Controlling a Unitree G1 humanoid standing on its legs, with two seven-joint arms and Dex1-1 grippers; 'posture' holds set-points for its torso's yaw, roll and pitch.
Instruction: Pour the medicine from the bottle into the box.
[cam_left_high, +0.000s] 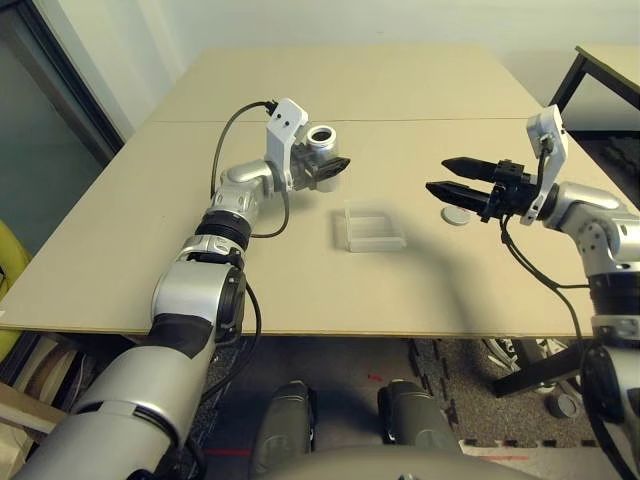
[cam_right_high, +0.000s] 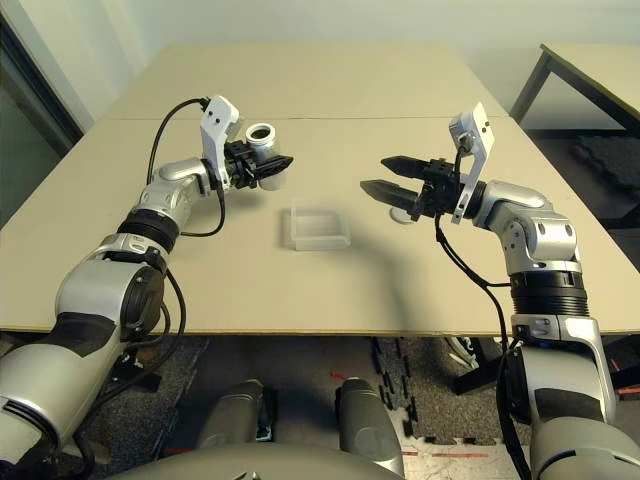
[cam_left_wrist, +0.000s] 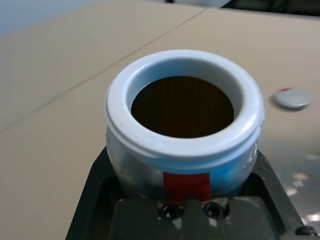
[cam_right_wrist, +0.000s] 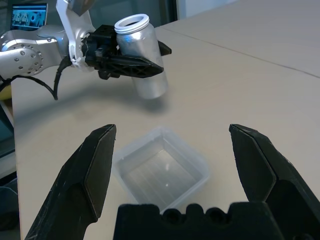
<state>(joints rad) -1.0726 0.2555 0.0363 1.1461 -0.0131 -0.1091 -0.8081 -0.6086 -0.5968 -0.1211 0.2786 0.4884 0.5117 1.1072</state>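
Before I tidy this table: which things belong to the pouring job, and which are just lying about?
Belongs to the job:
- bottle, open-topped, held in the left pincer
- clear box on the table
- right pincer, open, empty, near the box

Lying about:
- flat grey cap on the table

The silvery bottle (cam_right_wrist: 139, 55), white-rimmed, red-labelled and uncapped, is held nearly upright above the table, at about ten o'clock from the clear shallow box (cam_left_high: 373, 229) lying flat mid-table.

Box mid-worktop, bottle left, cap right.
Box (cam_left_high: 373, 228) sits on worktop (cam_left_high: 400, 90); bottle (cam_left_high: 322, 152) held above worktop, left and behind box; cap (cam_left_high: 456, 215) lies right of box.
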